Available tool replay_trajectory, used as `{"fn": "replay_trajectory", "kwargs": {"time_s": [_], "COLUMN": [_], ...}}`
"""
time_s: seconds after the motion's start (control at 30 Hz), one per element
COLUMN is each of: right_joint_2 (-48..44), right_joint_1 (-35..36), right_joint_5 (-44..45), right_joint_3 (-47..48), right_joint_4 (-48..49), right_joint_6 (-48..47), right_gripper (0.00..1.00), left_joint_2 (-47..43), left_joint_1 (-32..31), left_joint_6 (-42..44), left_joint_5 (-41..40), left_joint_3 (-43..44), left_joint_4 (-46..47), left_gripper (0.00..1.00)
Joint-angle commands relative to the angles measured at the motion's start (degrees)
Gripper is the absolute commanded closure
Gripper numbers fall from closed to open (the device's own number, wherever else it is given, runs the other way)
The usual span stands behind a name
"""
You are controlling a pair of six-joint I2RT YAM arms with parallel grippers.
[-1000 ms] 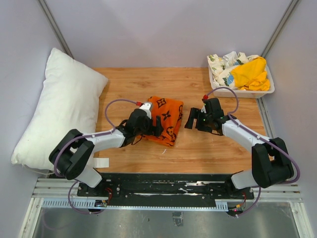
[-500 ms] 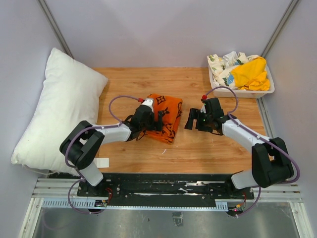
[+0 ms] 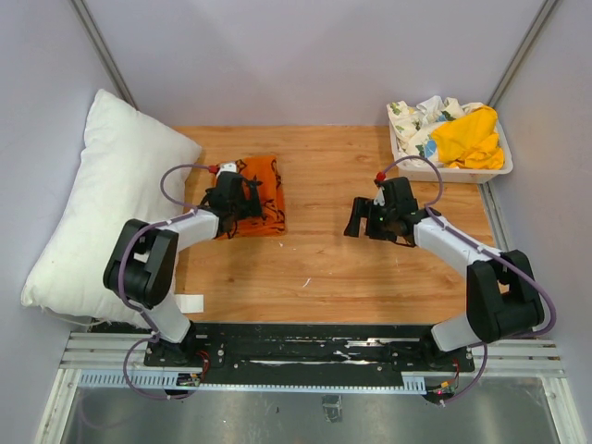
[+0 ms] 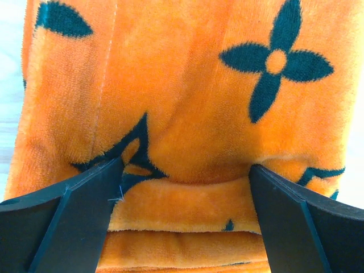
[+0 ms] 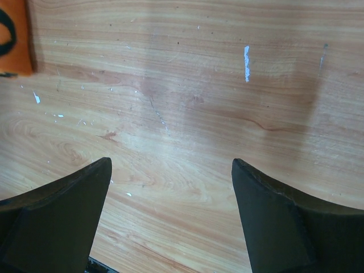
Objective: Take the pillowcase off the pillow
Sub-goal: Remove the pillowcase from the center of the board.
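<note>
Since the pillowcase (image 3: 262, 190) lies folded on the table (image 3: 351, 277), near the bare pillow (image 3: 111, 203) at the left wall and no longer covering it, the removal appears complete. The left gripper (image 4: 185, 170) sits low over the plush with fingers spread wide, pinching nothing (tips seem to touch the pile). Recommended: lift straight up, jaws apart, so no fold snags. The right gripper (image 5: 170, 165) hangs open above bare wood, well apart.

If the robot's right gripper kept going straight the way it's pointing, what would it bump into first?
Probably the bare wooden tabletop: the open right gripper shows only wood ahead. The orange black-patterned pillowcase lies off-line to one side, though depth is hard to judge.
</note>
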Motion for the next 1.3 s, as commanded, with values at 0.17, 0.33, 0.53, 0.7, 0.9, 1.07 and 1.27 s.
{"fn": "replay_trajectory", "kwargs": {"time_s": [0.17, 0.33, 0.53, 0.7, 0.9, 1.07, 1.27], "right_joint_2": [1.6, 1.6, 3.0, 4.8, 3.4, -0.2, -8.1], "right_joint_1": [-1.0, -1.1, -1.0, -1.0, -1.0, -1.1, -1.1], "right_joint_5": [-4.0, -4.1, -4.6, -6.3, -5.5, -3.6, 3.6], "right_joint_3": [1.8, 1.1, 0.3, 2.0, 3.9, 7.7, 12.7], "right_joint_4": [1.4, 2.1, 3.5, 3.3, 2.0, 0.7, -3.5], "right_joint_6": [-0.6, -0.4, -0.4, -0.4, -2.2, -3.3, -4.3], "right_gripper": [0.13, 0.12, 0.07, 0.07, 0.03, 0.02, 0.02], "left_joint_2": [9.5, 15.9, 19.1, 19.0, 11.2, 1.1, -15.9], "left_joint_1": [7.0, 10.8, 13.2, 14.0, 14.2, 14.2, 14.4], "left_joint_6": [13.5, 15.8, 20.3, 24.8, 24.2, 22.1, 18.6], "left_joint_5": [2.5, 6.1, 7.5, 4.1, 8.8, 13.8, 14.8], "left_joint_3": [14.3, 24.3, 30.8, 34.6, 37.5, 40.2, 35.7], "left_joint_4": [-6.1, -9.5, -12.7, -17.3, -19.6, -20.7, -20.5], "left_gripper": [0.01, 0.01, 0.01, 0.01, 0.01, 0.01, 0.01]}}
